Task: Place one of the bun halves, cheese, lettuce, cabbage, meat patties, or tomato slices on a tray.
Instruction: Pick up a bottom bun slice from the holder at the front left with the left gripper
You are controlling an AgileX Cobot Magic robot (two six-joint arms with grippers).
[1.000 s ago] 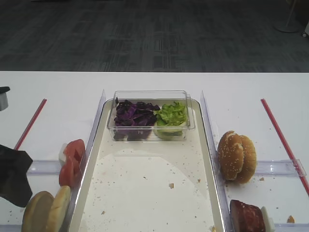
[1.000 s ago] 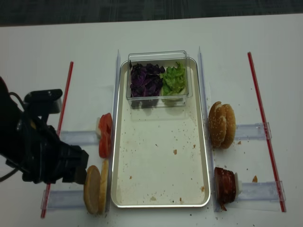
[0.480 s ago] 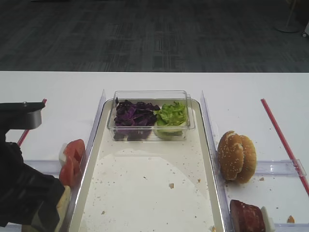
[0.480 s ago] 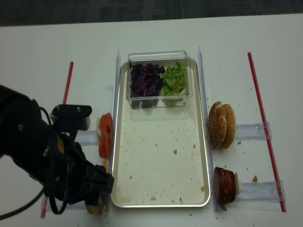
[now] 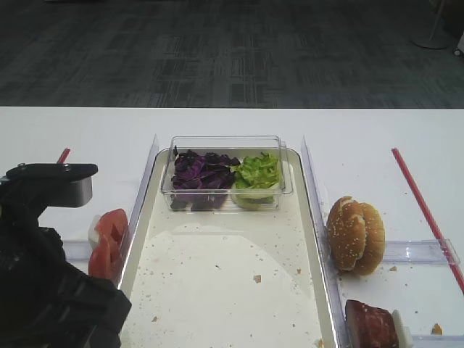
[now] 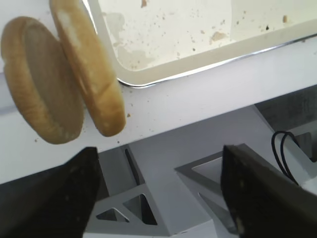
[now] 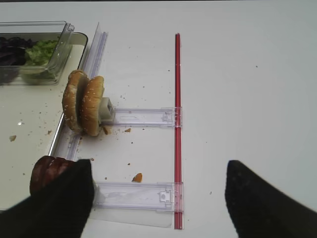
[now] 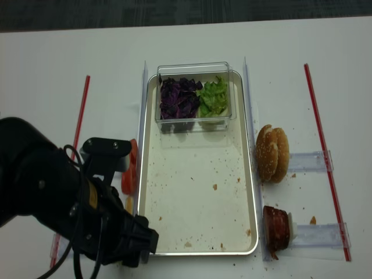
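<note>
I read the left gripper (image 6: 158,198) as spread wide: in the left wrist view its two dark fingers (image 6: 54,198) stand far apart at the lower corners, with nothing between them and no contact on either pad. It hangs just short of the two plain bun halves (image 6: 64,79), which stand on edge side by side against the outer wall of the tray (image 6: 208,54) at its near left corner. Their crust is smooth and tan-brown; the cut faces are pale and flat. In both high views the black-wrapped left arm (image 8: 58,197) covers these buns.

The right gripper (image 7: 158,198) is also spread, its dark fingers at the lower corners of the right wrist view and holding nothing.

The tray is shallow metal with rounded corners; its cream floor carries scattered crumbs. At its far end sits a clear plastic box (image 5: 226,172) holding shredded dark purple cabbage (image 5: 199,170) on the left and frilly green lettuce (image 5: 256,170) on the right.

Red-pink tomato slices (image 5: 107,235) stand on edge just outside the tray's left wall. On the right side, two sesame-seeded buns (image 5: 355,234) stand upright against a clear holder, and rough, dark reddish-brown meat patties (image 5: 371,324) stand nearer the table edge. Red strips (image 5: 424,210) lie on the white table (image 5: 362,130).
</note>
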